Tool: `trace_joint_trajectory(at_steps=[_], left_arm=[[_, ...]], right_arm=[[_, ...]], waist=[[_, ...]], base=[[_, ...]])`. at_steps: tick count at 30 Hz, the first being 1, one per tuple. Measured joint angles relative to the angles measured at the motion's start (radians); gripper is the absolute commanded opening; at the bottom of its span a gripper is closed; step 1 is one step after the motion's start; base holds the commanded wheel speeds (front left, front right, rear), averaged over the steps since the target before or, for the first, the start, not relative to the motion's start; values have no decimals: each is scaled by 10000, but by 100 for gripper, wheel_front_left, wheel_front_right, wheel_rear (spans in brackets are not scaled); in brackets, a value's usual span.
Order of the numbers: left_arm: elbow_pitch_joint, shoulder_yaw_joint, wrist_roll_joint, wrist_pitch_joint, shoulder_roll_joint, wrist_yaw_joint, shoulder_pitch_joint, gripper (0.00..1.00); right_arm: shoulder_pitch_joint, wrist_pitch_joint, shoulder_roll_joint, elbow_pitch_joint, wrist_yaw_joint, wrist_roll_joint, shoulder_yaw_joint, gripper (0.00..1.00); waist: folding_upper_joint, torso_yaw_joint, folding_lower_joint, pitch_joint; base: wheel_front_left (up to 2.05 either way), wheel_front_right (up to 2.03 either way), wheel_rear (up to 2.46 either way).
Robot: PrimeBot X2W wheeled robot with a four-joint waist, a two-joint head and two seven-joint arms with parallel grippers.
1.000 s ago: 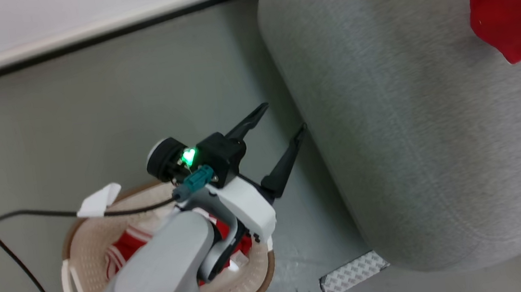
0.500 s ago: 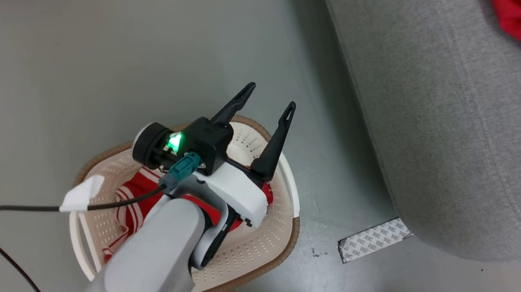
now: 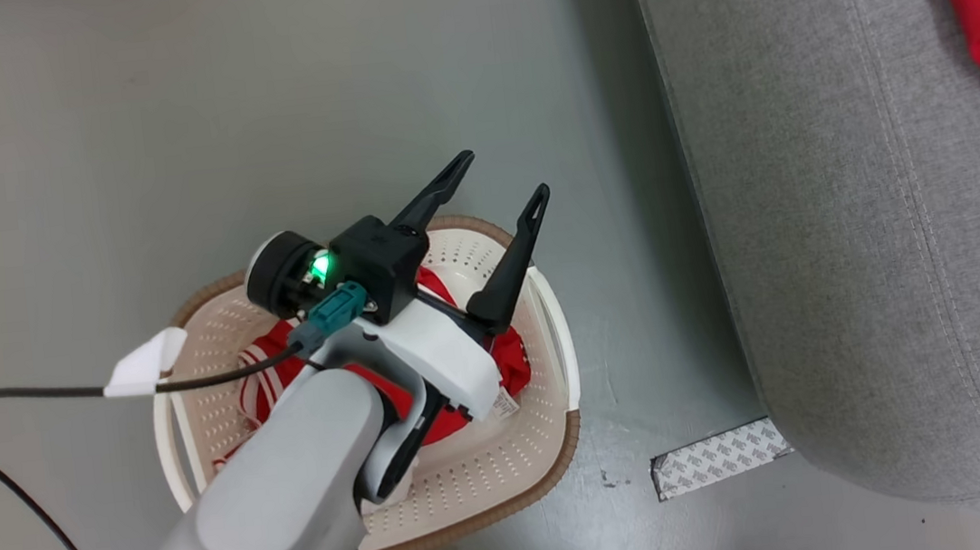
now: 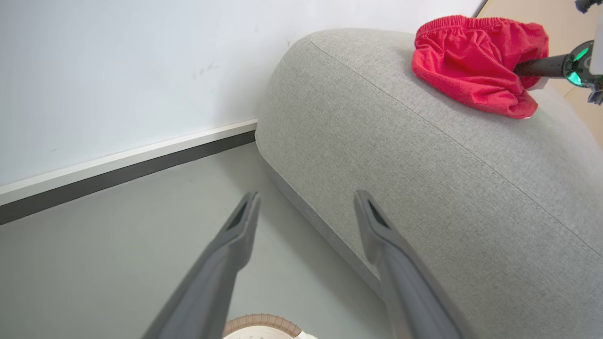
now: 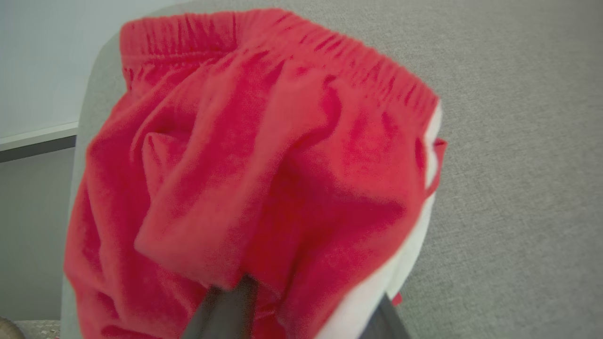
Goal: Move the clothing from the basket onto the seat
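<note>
The cream basket [image 3: 474,472] with its tan rim stands on the floor left of the grey seat [image 3: 858,227]. Red and white clothing [image 3: 515,356] lies crumpled inside it, partly hidden by my left arm. My left gripper [image 3: 500,178] hovers open and empty over the basket's far rim, fingers pointing toward the seat [image 4: 424,165]. A red garment [image 4: 471,61] sits on top of the seat. My right gripper [image 4: 532,69] pokes into it. In the right wrist view the red cloth [image 5: 259,165] drapes over and between the fingers [image 5: 231,306], hiding their tips.
A patterned tape strip [image 3: 721,458] lies on the grey floor by the seat's corner. A black cable [image 3: 11,398] with a white tag [image 3: 144,366] trails left of the basket. A white wall with dark skirting [image 4: 118,169] runs behind the seat.
The head camera has swung, so the basket now shows whole and the seat sits further right. My left gripper stays open above the basket.
</note>
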Motion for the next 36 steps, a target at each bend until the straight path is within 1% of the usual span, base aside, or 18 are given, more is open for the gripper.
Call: trace_joint_trajectory(at_steps=[4, 11, 17, 23, 30, 34, 36], left_arm=[[109, 17, -104, -52, -10, 2, 6, 100], [378, 44, -359, -259, -75, -10, 160, 100], [681, 184, -619, -502, -100, -35, 617, 100], [886, 351, -991, -715, -123, -21, 1306, 100], [905, 677, -1271, -878, -165, 29, 2212, 100], [798, 1062, -1438, -895, -63, 196, 2740, 100], [719, 1335, -1534, -941, 25, 311, 3030, 100]], right_arm=[[-55, 387, -92, -104, 0, 470, 364, 100], [-48, 347, -324, -198, 0, 963, 798, 100], [174, 662, -685, -213, 0, 1062, 1333, 100], [410, 665, -1112, -506, 0, 924, 1724, 100], [833, 13, -1358, -1492, 0, 938, 1756, 100], [1132, -965, -1517, -2015, 0, 598, 1567, 100], [1386, -1421, -1478, -2219, 0, 401, 1444, 100]], waist=[[0, -16, 0, -140], [0, -73, 0, -665], [0, -121, -1, -1554], [0, -117, -2, -2689], [1, -9, -3, -4177], [0, 155, -4, -5038], [0, 270, -4, -5440]], base=[[0, 0, 0], [0, 0, 0], [0, 0, 0], [0, 0, 0], [0, 0, 0], [0, 0, 0], [0, 0, 0]])
